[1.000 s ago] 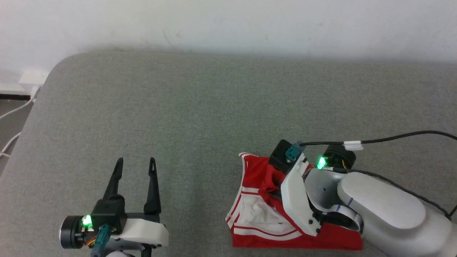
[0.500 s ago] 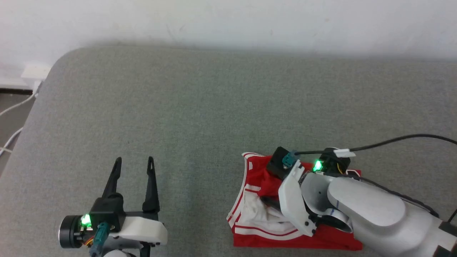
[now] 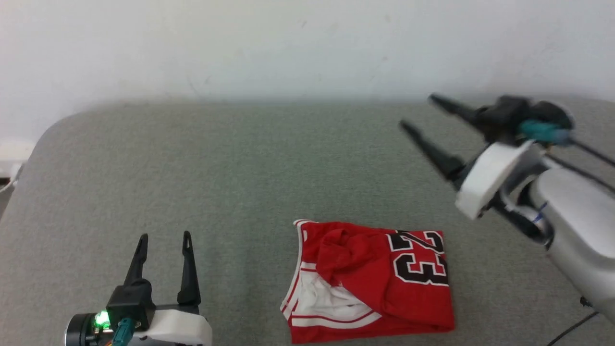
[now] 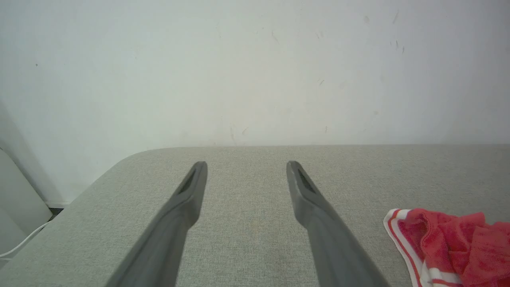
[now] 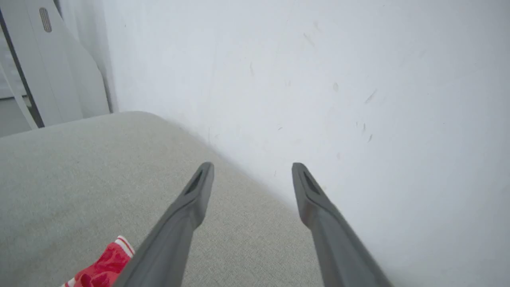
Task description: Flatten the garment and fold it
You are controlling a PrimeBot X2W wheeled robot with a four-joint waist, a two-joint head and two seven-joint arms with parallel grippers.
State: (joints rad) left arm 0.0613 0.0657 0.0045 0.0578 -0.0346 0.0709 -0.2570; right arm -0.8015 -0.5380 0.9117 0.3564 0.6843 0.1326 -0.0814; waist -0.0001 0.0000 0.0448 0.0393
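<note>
The garment lies folded into a compact red bundle on the grey surface, number 23 facing up at its right, a white sleeve with striped trim at its lower left. Its striped corner shows in the left wrist view and a tip of it in the right wrist view. My right gripper is open, raised well above and to the right of the garment, fingers pointing up-left and empty. My left gripper rests open and empty at the lower left, apart from the garment.
A white wall runs along the far edge of the grey surface. The surface's rounded corner is at the left, with a white cable on the floor beyond it. A pale panel stands at the left of the right wrist view.
My right gripper opened, let go of the garment and lifted away up and to the right. The garment now lies uncovered. The head camera tilted, shifting the whole picture.
</note>
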